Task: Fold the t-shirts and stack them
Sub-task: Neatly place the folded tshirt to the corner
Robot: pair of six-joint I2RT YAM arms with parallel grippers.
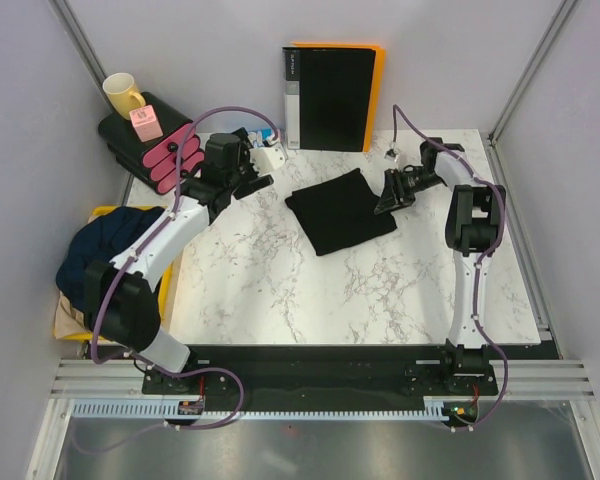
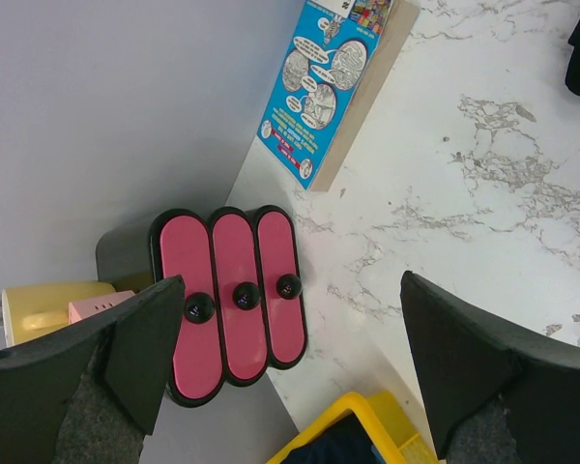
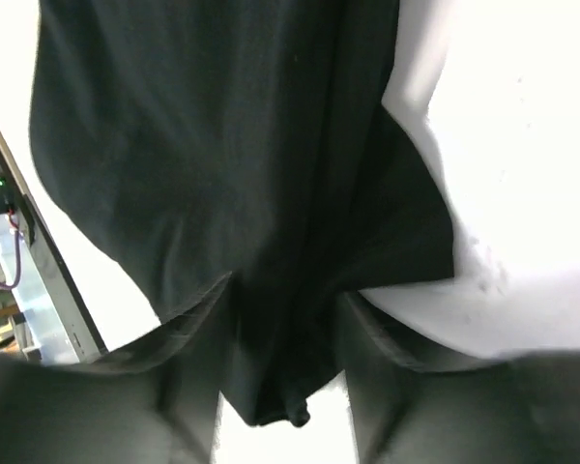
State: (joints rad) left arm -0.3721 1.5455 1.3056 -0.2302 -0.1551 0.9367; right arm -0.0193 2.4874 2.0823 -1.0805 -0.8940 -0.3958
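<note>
your right gripper sits low over the right edge of the black tee, jaws part closed with a pinch of its cloth between them. the cloth fills the gap in the wrist view, but you cannot tell from these views whether it is clamped or only flanked. the tee lies folded to a rough square, flat on the table at mid-far, turned at an angle. its right corner is under the gripper.

your left gripper is spread wide and holds nothing. it hangs above the far left corner of the table, well apart from the black tee. below its left finger stands a black case with three pink ovals, and just beyond that a blue printed box lies by the wall.

left of the table a yellow bin holds the navy tee, bunched in a heap, with the tan tee showing under it at the near end. a mug stands at far left, and a binder stands upright against the back wall.
</note>
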